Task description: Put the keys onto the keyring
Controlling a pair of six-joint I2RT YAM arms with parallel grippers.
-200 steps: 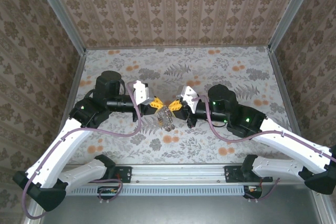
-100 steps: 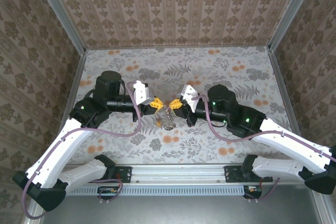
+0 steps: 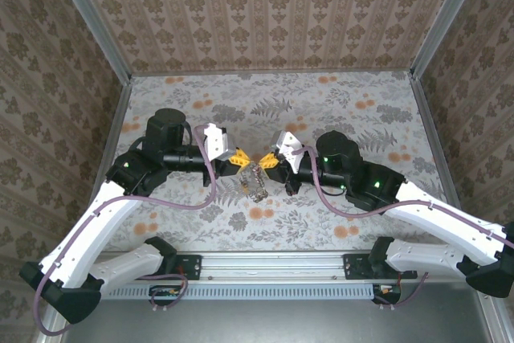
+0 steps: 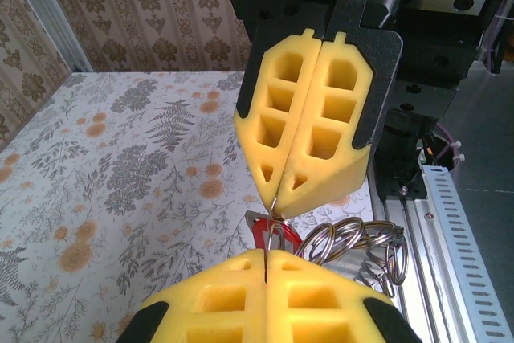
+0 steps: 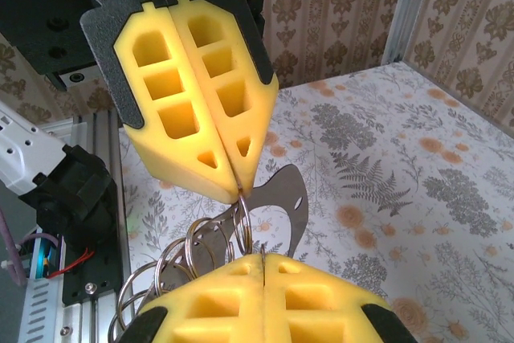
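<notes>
My left gripper point(image 3: 243, 158) and right gripper point(image 3: 266, 160) meet tip to tip above the middle of the table, both shut. The keyring point(image 3: 255, 182), a chain of steel split rings, hangs below and between them. In the left wrist view a thin ring runs from the seam of my left gripper point(image 4: 266, 253) up into the right gripper point(image 4: 275, 201). A red-headed key point(image 4: 263, 234) sits just behind that ring, and I cannot tell if it is threaded on. The rest of the keyring point(image 4: 357, 238) dangles to the right. In the right wrist view my right gripper point(image 5: 263, 256) pinches thin wire, and the left gripper point(image 5: 238, 189) pinches a ring point(image 5: 245, 222).
A flat grey metal tag point(image 5: 294, 198) hangs behind the rings. The floral table point(image 3: 385, 110) lies under everything, with patterned walls on three sides. An aluminium rail point(image 3: 273, 267) with both arm bases runs along the near edge.
The hanging rings swing slightly under the grippers. Both grippers stay shut and tip to tip, hardly moving.
</notes>
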